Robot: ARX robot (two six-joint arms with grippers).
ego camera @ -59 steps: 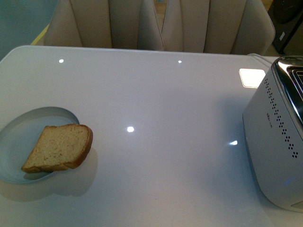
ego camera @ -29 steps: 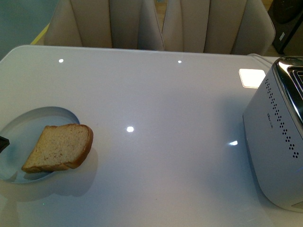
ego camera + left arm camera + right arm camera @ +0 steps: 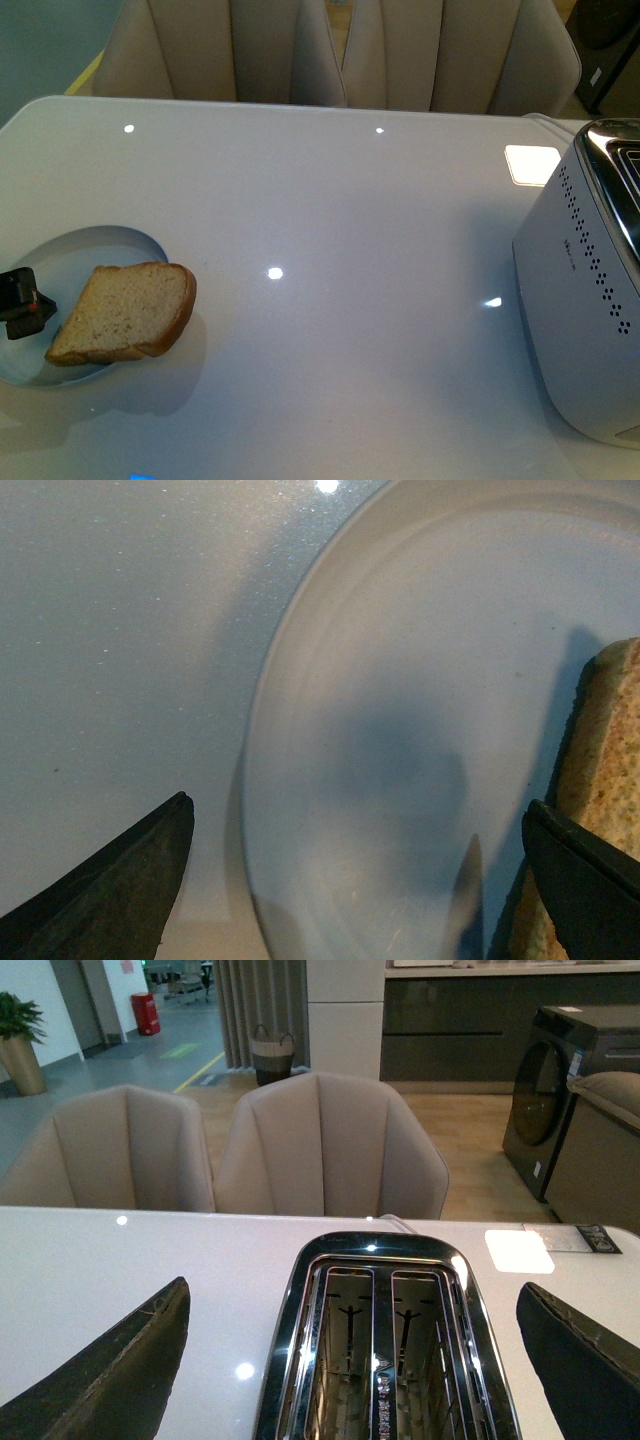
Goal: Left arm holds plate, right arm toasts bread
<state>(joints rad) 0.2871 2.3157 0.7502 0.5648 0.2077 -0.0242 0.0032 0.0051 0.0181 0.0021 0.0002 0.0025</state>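
I find both steps pending: left gripper [image 3: 357,805] spread wide at the plate [image 3: 90,250], right gripper [image 3: 352,1290] wide over the toaster [image 3: 375,1250], bread [image 3: 125,312] untouched.

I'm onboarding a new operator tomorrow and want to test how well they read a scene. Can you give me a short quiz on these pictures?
1. True or false: the bread lies wholly inside the plate.
2. What do the two slots of the toaster hold? A) a slice in each; B) a slice in one; C) nothing.
3. Is the left hand open or shut, and does it grip anything?

Key
1. False: the rounded end of the bread sticks out past the rim of the plate.
2. C: both slots are empty.
3. Open, with its fingers wide apart above the plate, and it grips nothing.
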